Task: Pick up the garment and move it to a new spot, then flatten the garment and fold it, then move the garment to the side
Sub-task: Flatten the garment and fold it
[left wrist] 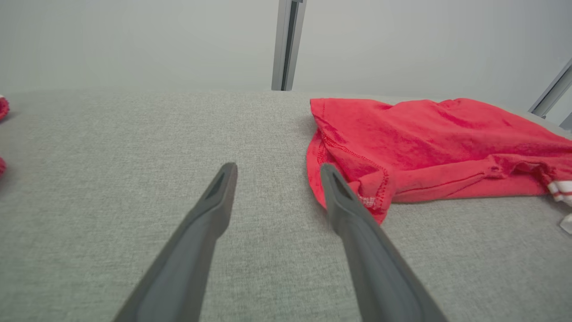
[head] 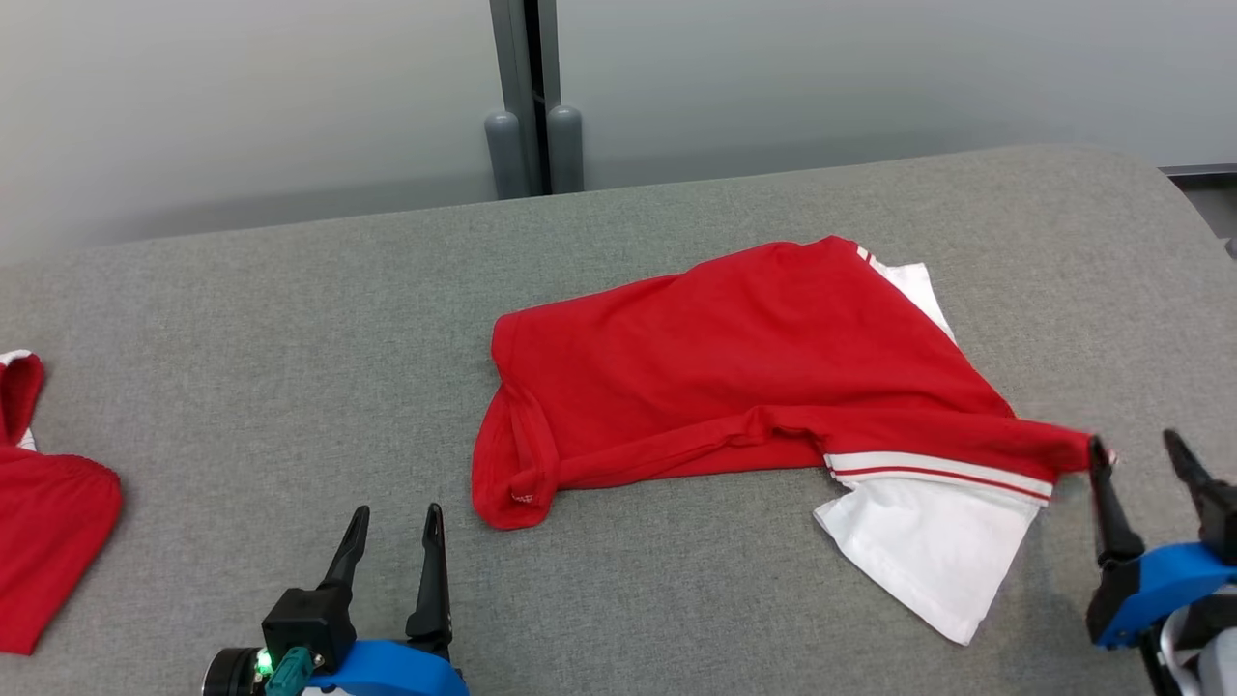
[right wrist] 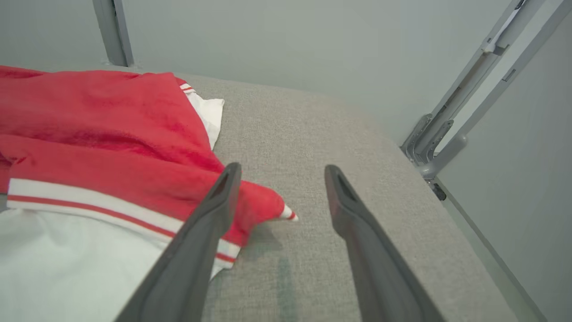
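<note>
Right of centre on the grey, coarse-woven cloth table (head: pixel 242 319), lying rumpled: soft red jersey garment (head: pixel 754 367) with white panel and striped band, one pointed corner reaching toward the right edge. Near the front edge, left gripper (head: pixel 398 512) spread and holding nothing, just beside the red hem. By the right edge, right gripper (head: pixel 1133 443) spread wide, gripping nothing, one finger right at that corner.

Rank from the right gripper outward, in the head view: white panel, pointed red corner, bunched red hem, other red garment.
1. Pointed red corner, beside the right gripper.
2. White panel, just to its left.
3. Bunched red hem, garment's left end.
4. Other red garment, far left edge.
</note>
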`<state>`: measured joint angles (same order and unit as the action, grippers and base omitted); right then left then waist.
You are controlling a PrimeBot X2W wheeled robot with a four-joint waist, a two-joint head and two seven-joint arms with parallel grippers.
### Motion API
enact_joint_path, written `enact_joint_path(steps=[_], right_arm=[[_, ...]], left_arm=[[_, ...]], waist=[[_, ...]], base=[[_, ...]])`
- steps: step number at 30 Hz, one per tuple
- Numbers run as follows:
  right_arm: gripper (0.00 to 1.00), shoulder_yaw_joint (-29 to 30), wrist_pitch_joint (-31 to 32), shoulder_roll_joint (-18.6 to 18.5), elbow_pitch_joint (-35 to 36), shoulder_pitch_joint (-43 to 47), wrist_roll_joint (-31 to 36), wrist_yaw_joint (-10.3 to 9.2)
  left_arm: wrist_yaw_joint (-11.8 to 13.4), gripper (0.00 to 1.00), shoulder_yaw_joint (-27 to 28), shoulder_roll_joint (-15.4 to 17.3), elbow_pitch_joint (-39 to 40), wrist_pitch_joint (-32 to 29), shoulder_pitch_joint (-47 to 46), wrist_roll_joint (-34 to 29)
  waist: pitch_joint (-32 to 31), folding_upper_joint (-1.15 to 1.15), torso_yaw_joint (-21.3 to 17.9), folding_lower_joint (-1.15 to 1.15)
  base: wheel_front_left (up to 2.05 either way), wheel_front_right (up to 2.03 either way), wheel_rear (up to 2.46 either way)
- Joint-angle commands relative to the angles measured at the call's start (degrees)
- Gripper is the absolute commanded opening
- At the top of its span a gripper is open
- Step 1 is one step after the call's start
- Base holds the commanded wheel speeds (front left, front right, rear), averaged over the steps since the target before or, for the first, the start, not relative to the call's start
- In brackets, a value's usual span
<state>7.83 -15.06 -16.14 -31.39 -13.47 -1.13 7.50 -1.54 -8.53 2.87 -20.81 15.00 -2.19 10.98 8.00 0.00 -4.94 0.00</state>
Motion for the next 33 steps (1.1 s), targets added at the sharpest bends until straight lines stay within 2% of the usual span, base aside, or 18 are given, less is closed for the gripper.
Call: enact_joint_path(steps=[1, 7, 11, 15, 18, 20, 23, 29, 30, 31, 32, 33], right_arm=[[1.0, 0.28, -0.17, 1.52, -1.03, 1.19, -0.45, -0.02], [1.0, -0.11, -0.18, 6.39, -2.04, 5.4, -2.26, -0.02], [1.0, -3.56, -0.18, 9.33, -1.17, 7.77, -2.62, -0.02], [1.0, -8.01, -0.17, 10.53, -3.98, 9.29, -2.14, -0.02], [1.0, -9.07, 0.02, 10.47, -6.47, 9.08, -1.47, -0.02], [0.0, -8.91, 0.17, 10.13, -8.86, 8.34, -0.56, -0.02], [0.0, -8.69, 0.34, 9.06, -10.8, 6.94, 0.5, -0.02], [0.0, -5.73, -0.06, 6.75, -7.32, 6.69, 0.61, -0.06], [0.28, -5.46, -0.09, 6.77, -5.82, 6.84, 0.69, -0.04], [0.68, -5.27, -0.1, 6.91, -4.08, 7.05, 0.82, -0.04], [1.0, -4.92, -0.1, 6.99, -2.02, 7.24, 0.91, -0.04], [1.0, -4.81, -0.1, 7.08, -0.17, 7.43, 1.08, -0.04]], left_arm=[[0.12, 1.0, -0.14, 0.07, 0.09, 0.28, -0.62, 0.18], [0.31, 1.0, -0.47, 0.04, 0.03, 0.28, -1.18, 0.63], [0.36, 1.0, -0.49, 0.04, 0.05, 0.28, -1.36, 0.66], [0.27, 1.0, -0.96, 0.05, -0.16, 0.28, -1.67, 0.99], [0.43, 1.0, -1.24, 0.03, -0.23, 0.28, -1.68, 1.04], [0.46, 1.0, -1.37, 0.04, -0.22, 0.28, -1.72, 1.15], [0.49, 1.0, -1.4, 0.04, -0.21, 0.28, -1.76, 1.14], [-0.09, 1.0, -2.49, 0.03, 0.03, 0.28, -3.02, 2.68], [-0.37, 1.0, -3.06, 0.01, -0.02, 0.28, -3.5, 2.93], [-0.47, 1.0, -3.7, 0.01, -0.31, 0.28, -3.82, 3.19], [-0.52, 1.0, -4.53, 0.03, -0.78, 0.28, -4.26, 3.24], [-0.75, 1.0, -5.29, 0.03, -1.36, 0.28, -4.82, 2.98]], waist=[[0.08, 0.0, -0.2, 0.0], [0.31, 0.0, -0.92, 0.0], [0.42, 0.0, -1.21, 0.0], [0.32, 0.0, -0.87, 0.0], [0.25, 0.0, -0.71, 0.0], [0.2, 0.0, -0.63, 0.0], [0.12, 0.0, -0.54, 0.0], [0.01, 0.0, -0.83, 0.0], [0.0, 0.0, -0.96, 0.0], [0.0, 0.0, -1.2, 0.0], [0.06, 0.0, -1.44, 0.0], [0.12, 0.0, -1.76, 0.0]], base=[[0.0, 0.0, 0.0], [0.0, 0.0, 0.0], [0.0, 0.0, 0.0], [0.0, 0.0, 0.0], [0.0, 0.0, 0.0], [0.0, 0.0, 0.0], [0.0, 0.0, 0.0], [0.0, 0.0, 0.0], [0.0, 0.0, 0.0], [0.0, 0.0, 0.0], [0.0, 0.0, 0.0], [0.0, 0.0, 0.0]])
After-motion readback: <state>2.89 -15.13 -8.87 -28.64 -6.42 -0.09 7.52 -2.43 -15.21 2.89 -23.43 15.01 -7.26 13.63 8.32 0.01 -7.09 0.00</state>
